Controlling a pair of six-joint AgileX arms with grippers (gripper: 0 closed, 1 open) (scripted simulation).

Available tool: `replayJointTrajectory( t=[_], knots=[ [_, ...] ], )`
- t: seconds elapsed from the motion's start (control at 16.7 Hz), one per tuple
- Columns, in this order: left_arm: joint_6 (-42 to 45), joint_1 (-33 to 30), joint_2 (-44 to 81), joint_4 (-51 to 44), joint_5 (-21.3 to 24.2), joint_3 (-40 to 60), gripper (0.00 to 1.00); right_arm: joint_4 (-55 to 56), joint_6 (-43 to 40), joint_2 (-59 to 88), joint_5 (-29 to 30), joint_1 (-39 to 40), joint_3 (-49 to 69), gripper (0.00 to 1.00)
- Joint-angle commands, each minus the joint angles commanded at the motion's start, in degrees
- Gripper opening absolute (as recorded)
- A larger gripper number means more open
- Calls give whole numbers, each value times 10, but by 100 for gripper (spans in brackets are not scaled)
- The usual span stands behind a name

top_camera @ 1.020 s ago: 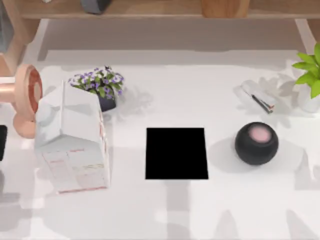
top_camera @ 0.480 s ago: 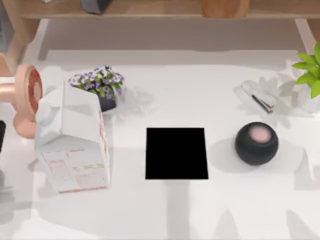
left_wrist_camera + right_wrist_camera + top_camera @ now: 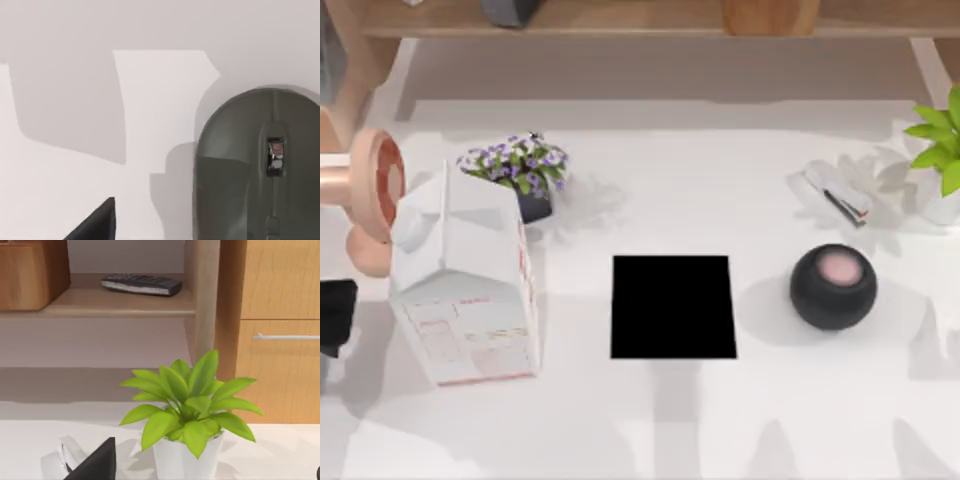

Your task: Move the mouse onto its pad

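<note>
Moved inward, left hand (image 3: 334,316), grip state untellable, hovers over mouse (image 3: 257,165).

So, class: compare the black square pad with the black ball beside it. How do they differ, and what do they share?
Shape: the pad is a flat, nearly square mat, while the ball is round and stands up from the table.
Colour: the pad is plain black all over; the ball has a pink patch on top.
Place: the pad lies mid-table; the ball sits to its right, apart from it.
Both are black and rest on the white table.

Green plant (image 3: 187,400) in white pot (image 3: 186,460); remote (image 3: 141,284) on wooden shelf (image 3: 120,302).
</note>
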Motion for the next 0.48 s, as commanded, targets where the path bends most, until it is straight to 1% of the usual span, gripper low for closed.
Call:
replayJointTrajectory(
  t=[0.12, 0.24, 0.48],
  knots=[
    [1, 1, 23, 50, 0, -28, 100, 0, 0, 0, 0, 0, 0, 100],
    [2, 2, 38, 76, 0, -44, 100, 0, 0, 0, 0, 0, 0, 100],
    [2, 2, 40, 79, 0, -46, 100, 0, 0, 0, 0, 0, 0, 100]
  ],
)
